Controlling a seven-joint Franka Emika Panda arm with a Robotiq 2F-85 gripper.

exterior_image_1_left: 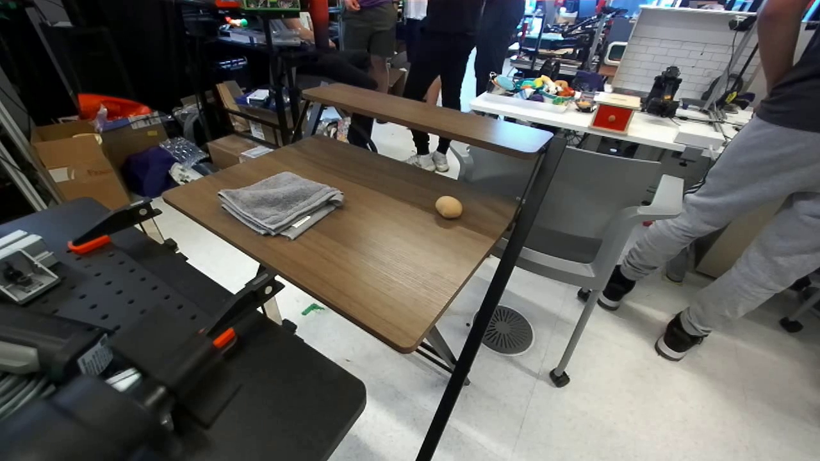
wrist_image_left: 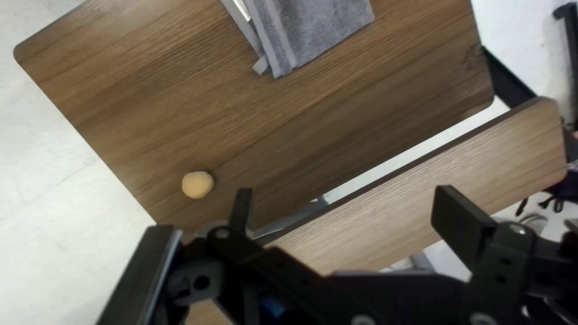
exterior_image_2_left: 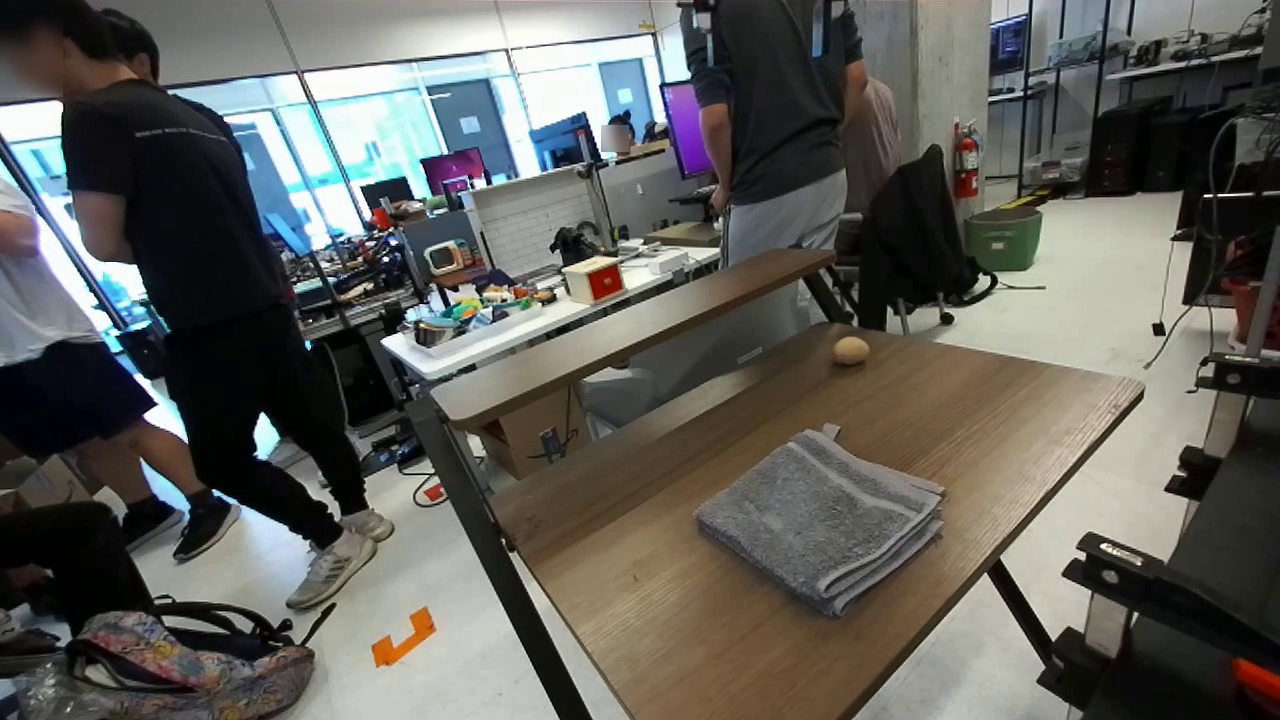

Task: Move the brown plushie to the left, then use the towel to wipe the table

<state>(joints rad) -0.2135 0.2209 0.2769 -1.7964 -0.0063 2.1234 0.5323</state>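
Evidently step one, by my reading: getting the brown plushie [exterior_image_1_left: 448, 207] shifted left. Plushie sits alone on the brown surface [exterior_image_1_left: 371, 250], toward the end away from the towel [exterior_image_2_left: 820, 520], on the side where the raised shelf [exterior_image_1_left: 423, 118] runs. Towel lies flat and folded, well apart from the plushie in both exterior views; wiping looks not yet begun.

Pincer [wrist_image_left: 345, 205]: released, fingers [wrist_image_left: 457, 221] spread wide, nothing held. Wrist view puts the plushie outside the gap, beyond one finger, with part of the shelf showing between the two fingers. Height above the surface can't be judged.

Next move, as I judge it: bring the pincer sideways until the plushie lies between the fingers, then lower, minding the shelf, whose edge could catch a finger on the way down. Light squeeze should do; it is roundish and probably soft, so may roll if nudged off-centre. Then lift, carry left, release. Whose left is meant isn't stated; facing the shelf from the opposite side, it would run toward the towel's end, so the set-down spot wants choosing with the later wiping in mind. Towel only after that.
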